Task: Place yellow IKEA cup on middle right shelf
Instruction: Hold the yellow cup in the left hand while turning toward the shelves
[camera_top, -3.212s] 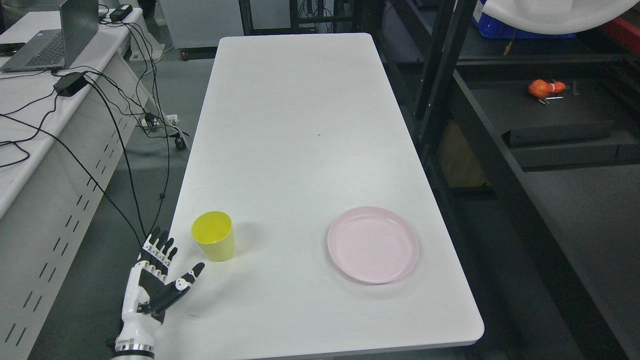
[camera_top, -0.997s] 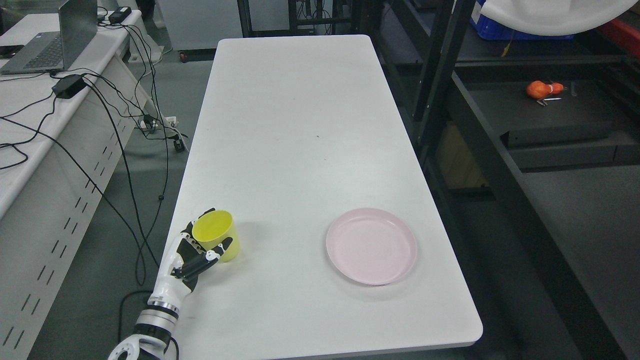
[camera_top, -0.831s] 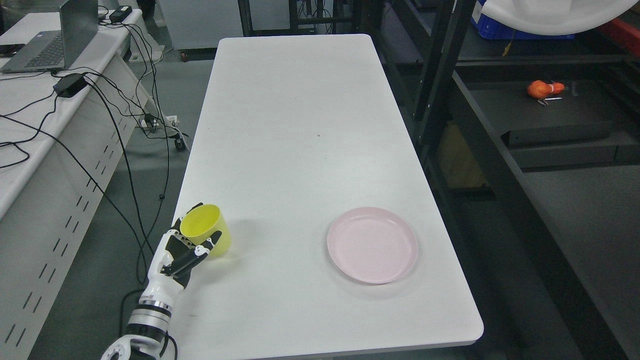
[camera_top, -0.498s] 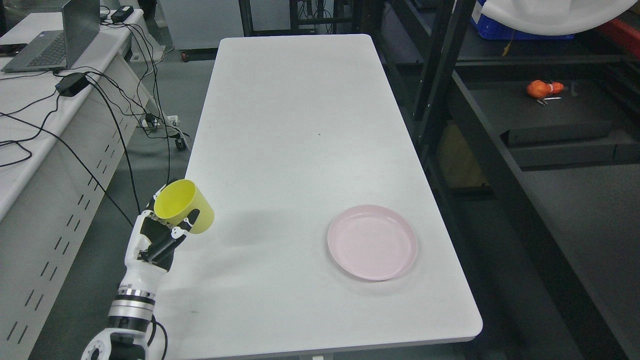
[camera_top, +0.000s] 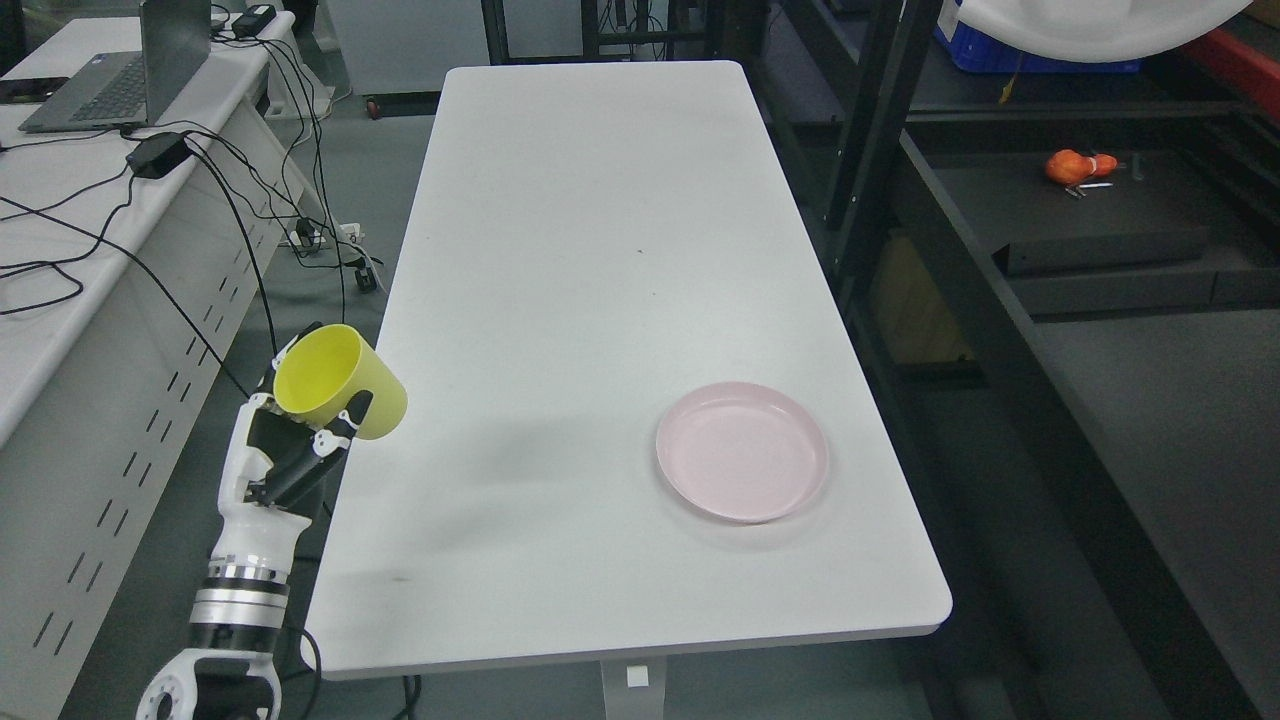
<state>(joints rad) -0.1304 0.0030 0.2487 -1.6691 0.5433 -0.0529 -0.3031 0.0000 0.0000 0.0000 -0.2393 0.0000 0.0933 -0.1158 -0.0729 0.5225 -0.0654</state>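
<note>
Inspection of the head view found the left hand (camera_top: 285, 450) clamped on the yellow cup (camera_top: 339, 382), with dark fingers (camera_top: 352, 415) wrapped around the cup's wall and thumb side towards the camera. Cup was held clear of the white table (camera_top: 600, 250), over the table's left edge near its front corner, and was tilted so that its open mouth faced up and to the left, the inside appearing empty. Left arm rose from the lower left corner of the picture, just beside the table's left edge, with its white forearm and silver wrist ring visible. Right hand was not seen. On the table, towards its front right part, lay a pink plate (camera_top: 742, 464), flat, well apart from the cup. A faint shadow lay on the table surface between cup and plate. To the right of the table stood a black shelf frame (camera_top: 870, 140), with a dark shelf board carrying an orange object (camera_top: 1068, 166) too small to identify. To the left of the table stood a pale desk (camera_top: 70, 240) bearing a laptop (camera_top: 120, 70), a black power adapter (camera_top: 160, 154) and several black cables (camera_top: 240, 230) trailing down to the floor.
</note>
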